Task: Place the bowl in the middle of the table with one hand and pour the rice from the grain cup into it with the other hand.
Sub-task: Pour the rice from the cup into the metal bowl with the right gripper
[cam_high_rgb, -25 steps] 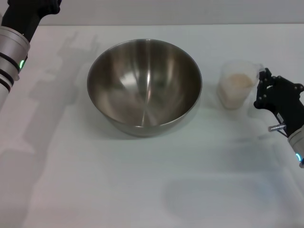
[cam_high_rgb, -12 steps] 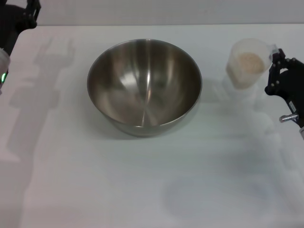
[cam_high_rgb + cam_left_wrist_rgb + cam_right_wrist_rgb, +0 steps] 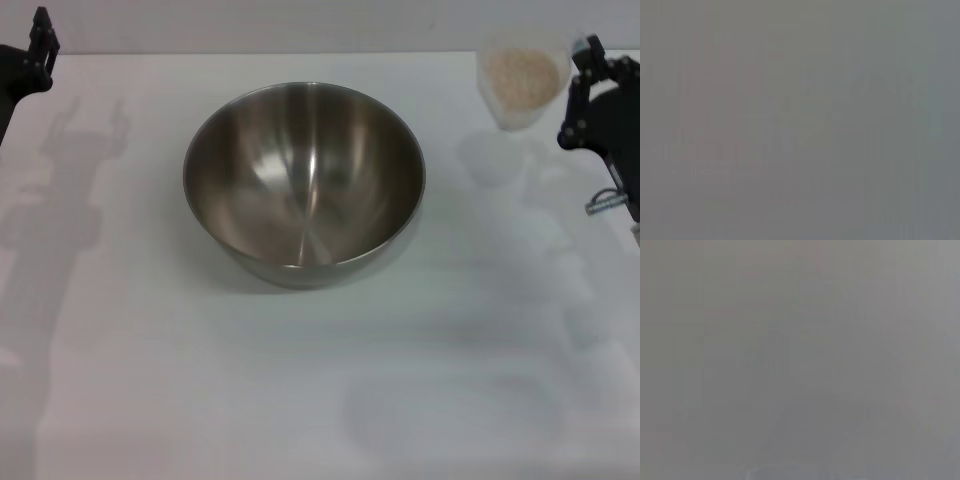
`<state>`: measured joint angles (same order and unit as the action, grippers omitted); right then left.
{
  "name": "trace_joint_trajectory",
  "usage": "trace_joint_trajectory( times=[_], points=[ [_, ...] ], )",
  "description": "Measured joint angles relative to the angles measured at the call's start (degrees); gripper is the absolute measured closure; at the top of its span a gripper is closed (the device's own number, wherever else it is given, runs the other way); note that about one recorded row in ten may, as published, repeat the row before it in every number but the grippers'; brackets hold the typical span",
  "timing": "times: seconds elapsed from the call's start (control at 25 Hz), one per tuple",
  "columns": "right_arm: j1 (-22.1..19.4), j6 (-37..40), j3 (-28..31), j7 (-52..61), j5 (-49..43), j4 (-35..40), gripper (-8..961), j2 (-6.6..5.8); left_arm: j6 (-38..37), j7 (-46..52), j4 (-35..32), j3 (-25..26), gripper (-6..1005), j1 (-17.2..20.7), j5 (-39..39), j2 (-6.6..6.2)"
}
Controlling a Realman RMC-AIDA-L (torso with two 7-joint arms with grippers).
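One full grain cup (image 3: 520, 87) of rice (image 3: 520, 78) hangs in the air, clamped by its handle side in the right gripper (image 3: 580, 88), which sits just beside it on the outer side; the bowl (image 3: 304, 182) rests on the table (image 3: 300, 400) well off to the gripper's inner side, roughly central and empty. The left gripper (image 3: 40, 45) stands far out at the opposite edge, its fingers apart and holding nothing. The wrist views show nothing usable. The risk, as judged here: a tilt begun before the cup is over the rim would scatter grains on the table, and a loose grip on the thin plastic could let it twist. Compared with a second ago, the cup has risen from the tabletop and the left arm has pulled outward.
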<state>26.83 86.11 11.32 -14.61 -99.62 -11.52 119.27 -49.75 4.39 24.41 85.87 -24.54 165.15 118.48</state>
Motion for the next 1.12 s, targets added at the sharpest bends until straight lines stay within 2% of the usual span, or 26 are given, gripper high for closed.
trace_joint_trajectory(
  times=[0.4,0.76,1.12],
  points=[
    [5.1,1.8,0.1,-1.3,-5.7,2.0,953,-0.18,-2.0,0.0,-1.0,0.1,426,2.6,0.0,0.1],
    [6.2,1.6,0.0,-11.9,-6.7,2.3,953,-0.18,-3.6,0.0,-3.1,0.6,426,2.8,0.0,-0.01],
    [7.8,0.9,-0.2,-13.1,-6.8,5.1,952,-0.18,-3.9,0.0,-3.2,1.3,426,2.8,0.0,-0.04]
  ],
)
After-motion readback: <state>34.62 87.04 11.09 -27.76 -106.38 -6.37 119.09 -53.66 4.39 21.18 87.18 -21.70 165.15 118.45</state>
